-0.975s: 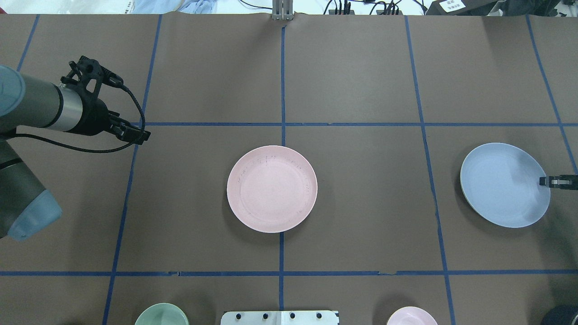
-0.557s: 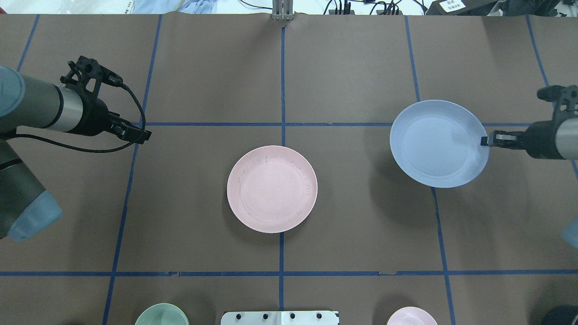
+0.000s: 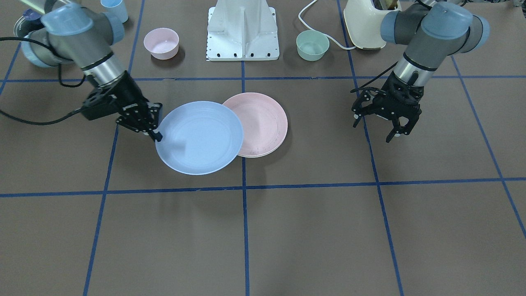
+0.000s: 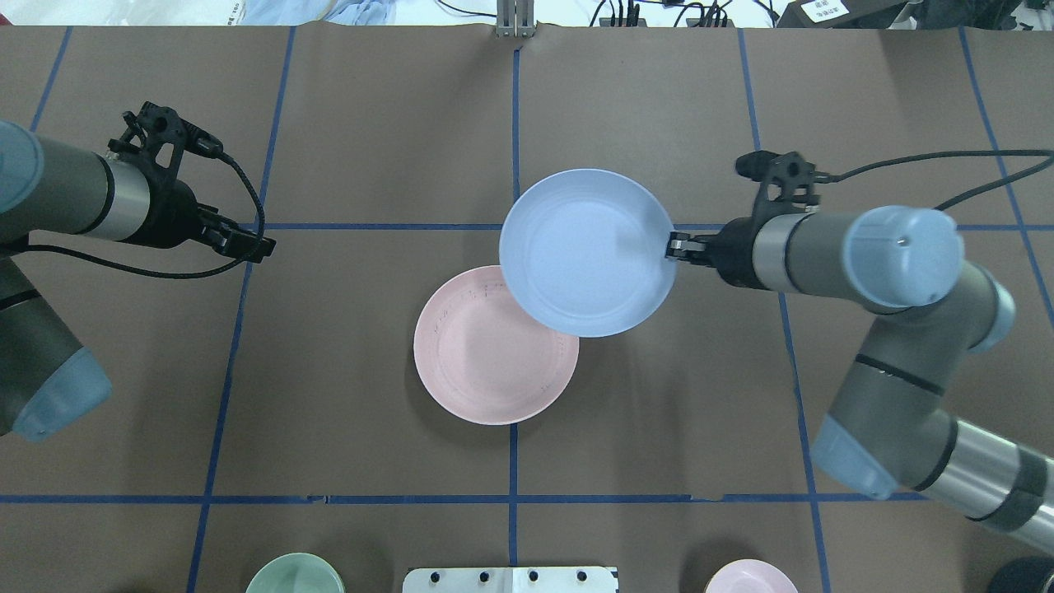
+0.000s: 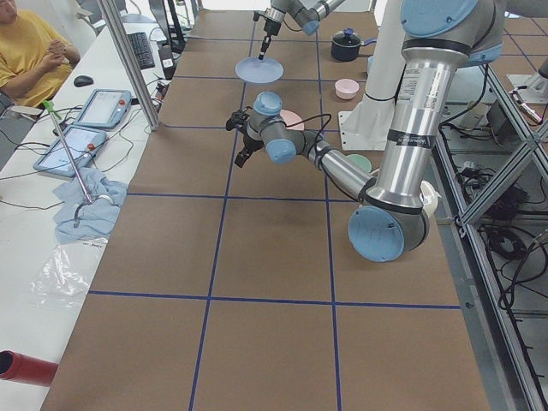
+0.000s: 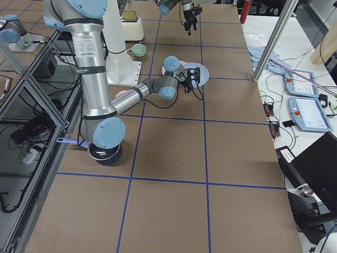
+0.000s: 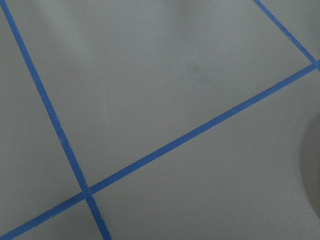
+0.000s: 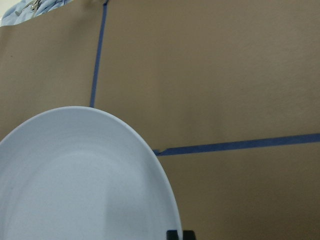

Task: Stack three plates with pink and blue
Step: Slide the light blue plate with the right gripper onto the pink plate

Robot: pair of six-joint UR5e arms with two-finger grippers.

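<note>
Front-facing: holds the light blue shallow round plastic plate (image 3: 199, 137) by its rim in the right gripper (image 3: 155, 133), jaws narrowed onto it. Plate lifted, stretching ahead of the claw and partly over the pale pink shallow round plastic plate (image 3: 265, 123). Paler edge (image 3: 257, 156) beneath the pink, probably the cream-white plate. Left gripper (image 3: 396, 131) spread wide, empty, well apart.

Overhead: covers only the pink plate's side nearest the claw. Looks mid-carry. Calls next for going farther ahead of the claw and toward the robot's base until rims match, then lowering level and letting go. Open brown paper table (image 4: 659, 412) around the claw; small green bowl (image 4: 295, 575) and small pink bowl (image 4: 749, 578) well off by the base.

Side views: adds nothing surer.

Right wrist: blue plate just ahead of the claw. Left wrist: only paper and blue tape lines (image 7: 150, 157).
</note>
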